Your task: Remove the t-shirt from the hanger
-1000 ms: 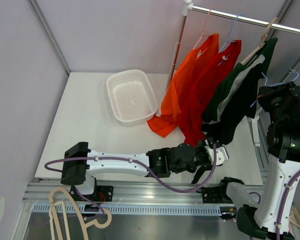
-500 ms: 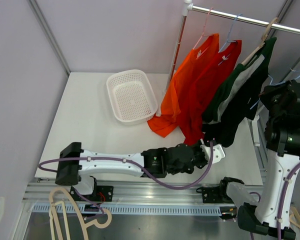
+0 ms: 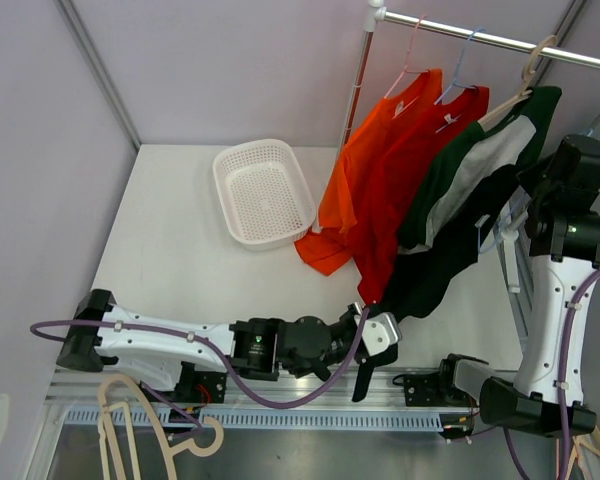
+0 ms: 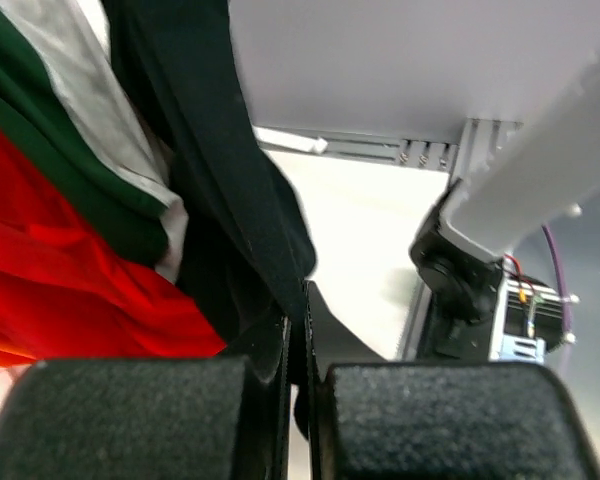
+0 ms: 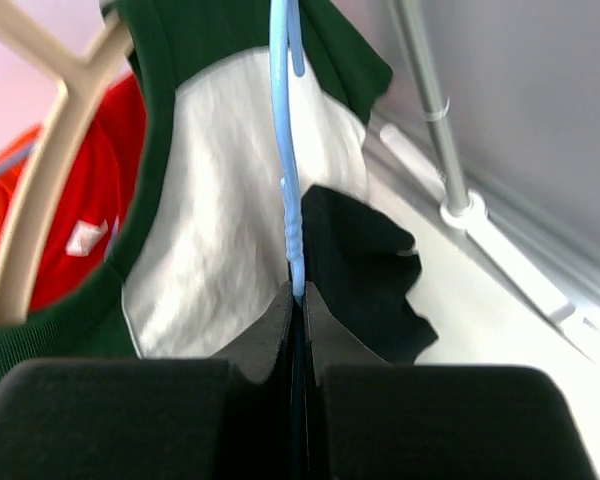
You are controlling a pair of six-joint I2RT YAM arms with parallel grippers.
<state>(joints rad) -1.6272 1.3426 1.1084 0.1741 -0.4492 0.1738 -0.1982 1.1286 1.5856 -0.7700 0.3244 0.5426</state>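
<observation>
A dark green t-shirt (image 3: 460,190) with a white lining hangs from a wooden hanger (image 3: 525,82) on the rail, stretched down toward the table's near edge. My left gripper (image 3: 370,308) is shut on its bottom hem; in the left wrist view the dark cloth (image 4: 230,200) runs straight into the shut gripper (image 4: 298,335). My right gripper (image 3: 525,215) sits beside the shirt's right side, shut on a thin light blue hanger (image 5: 285,150). In the right wrist view that gripper (image 5: 297,300) clamps the blue hanger in front of the white lining (image 5: 210,240), with the wooden hanger (image 5: 40,200) at left.
An orange shirt (image 3: 365,170) and a red shirt (image 3: 415,160) hang left of the green one on the rail (image 3: 480,38), whose pole (image 3: 355,95) stands at the table's back. A white basket (image 3: 265,190) lies behind left. A spare wooden hanger (image 3: 130,425) lies below the near edge.
My left gripper shut on the green shirt's hem and drew back toward the near edge, pulling the shirt taut and down-left. The right arm sank and shifted right with the blue hanger.
</observation>
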